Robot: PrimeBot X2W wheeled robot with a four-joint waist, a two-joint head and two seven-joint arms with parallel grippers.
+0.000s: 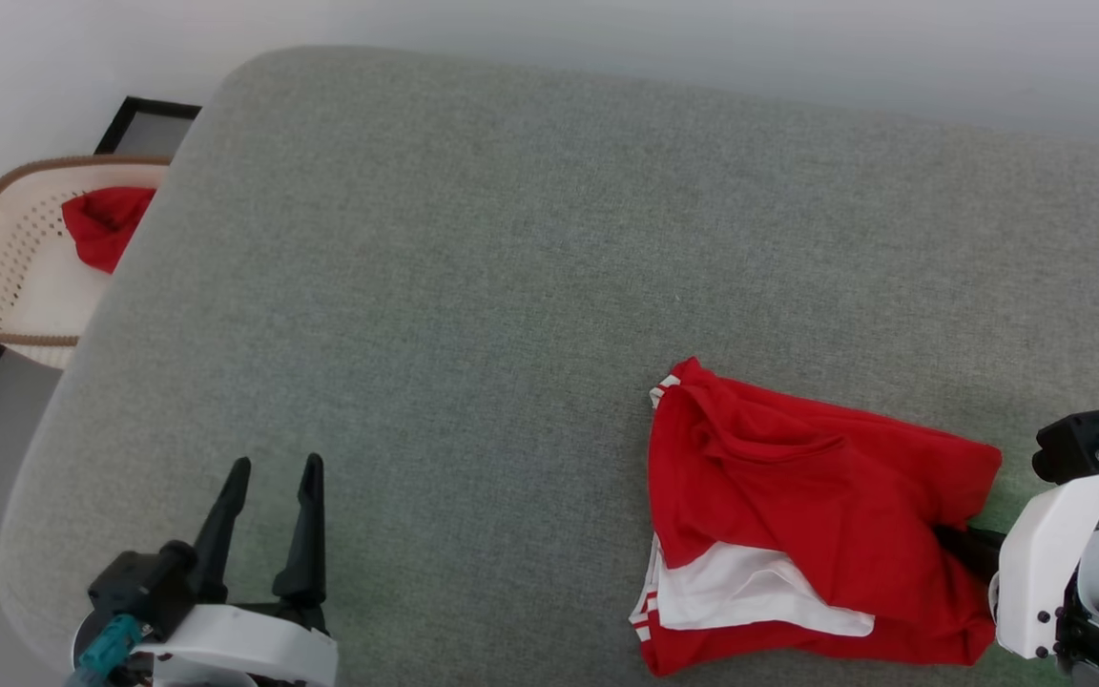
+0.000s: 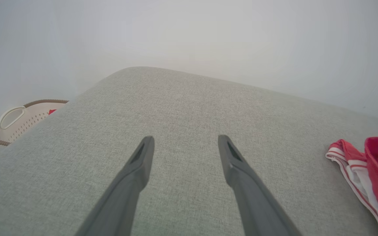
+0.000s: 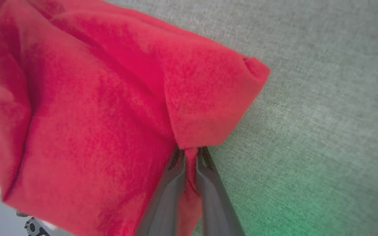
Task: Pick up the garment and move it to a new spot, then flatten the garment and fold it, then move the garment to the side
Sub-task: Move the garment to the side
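The right gripper nipped an edge fold of the limp, light-seeming garment; the left gripper gaped empty, well apart.

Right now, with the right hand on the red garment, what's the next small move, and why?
Probably slide the garment sideways across the grey cushion with the right hand: it's shut on the garment's edge, the garment already lies in folded layers, and the left hand is open and apart from it.
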